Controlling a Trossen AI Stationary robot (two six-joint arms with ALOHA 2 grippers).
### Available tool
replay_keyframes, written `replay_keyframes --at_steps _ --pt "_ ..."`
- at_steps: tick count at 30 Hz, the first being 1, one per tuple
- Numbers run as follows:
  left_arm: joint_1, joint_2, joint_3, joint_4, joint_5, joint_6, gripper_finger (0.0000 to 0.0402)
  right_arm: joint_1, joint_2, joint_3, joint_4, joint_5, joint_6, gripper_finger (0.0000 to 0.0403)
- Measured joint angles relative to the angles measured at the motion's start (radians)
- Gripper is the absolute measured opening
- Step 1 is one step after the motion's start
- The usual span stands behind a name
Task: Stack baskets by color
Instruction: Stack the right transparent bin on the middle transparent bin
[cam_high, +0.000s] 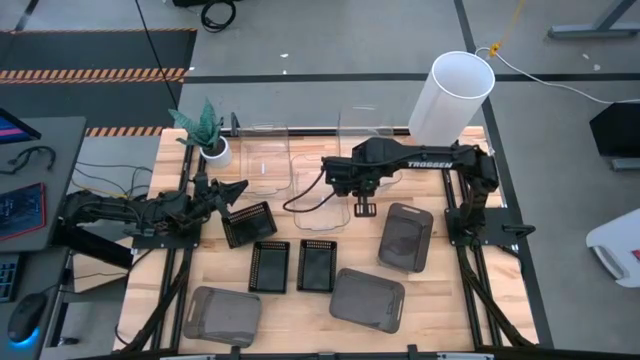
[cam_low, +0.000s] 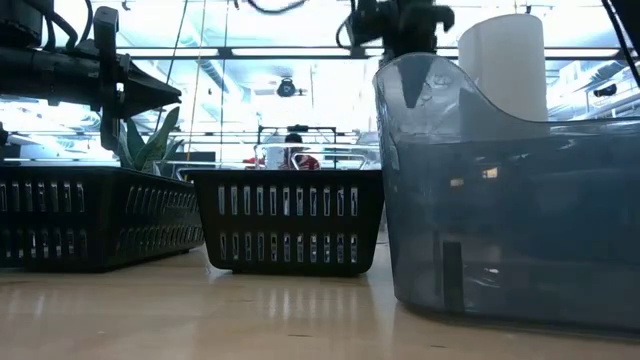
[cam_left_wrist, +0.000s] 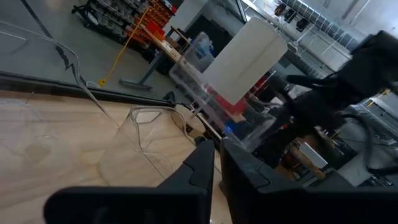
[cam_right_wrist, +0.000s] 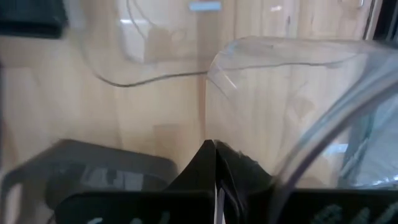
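Three black slatted baskets (cam_high: 268, 265) sit mid-table, the left one (cam_high: 248, 222) turned askew. Grey baskets lie at the right (cam_high: 405, 235), near middle (cam_high: 367, 300) and near left (cam_high: 222, 315). A clear basket (cam_high: 265, 160) stands at the far side. My right gripper (cam_high: 365, 207) points down over the table's middle, shut on another clear basket (cam_high: 322, 208). My left gripper (cam_high: 240, 188) waits level at the left, shut and empty (cam_left_wrist: 217, 155). My right gripper pinches the clear basket's thin wall at its rim (cam_right_wrist: 208, 134) between its two fingers, coming from above and pointing down. The basket hangs below the fingers, its curved wall (cam_right_wrist: 323, 124) spreading to one side. Its bottom does not show.
A tall white cylinder (cam_high: 450, 95) stands at the far right and a potted plant (cam_high: 213, 148) at the far left. In the low view a grey basket (cam_low: 510, 200) fills the right, close to the camera. Bare wood lies between the black baskets and the far clear basket.
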Motion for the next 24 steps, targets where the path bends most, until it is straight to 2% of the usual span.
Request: replay_keyframes --at_steps 12,18,24 --pt "0.000 0.000 0.000 0.000 0.000 0.000 0.0040 0.162 0.001 0.102 0.067 -0.058 0.123 0.0004" --pt "0.000 0.000 0.000 0.000 0.000 0.000 0.0035 0.196 0.002 0.161 0.121 -0.096 0.195 0.0004" --pt "0.000 0.000 0.000 0.000 0.000 0.000 0.0034 0.223 0.002 0.229 0.252 -0.097 0.234 0.0004"
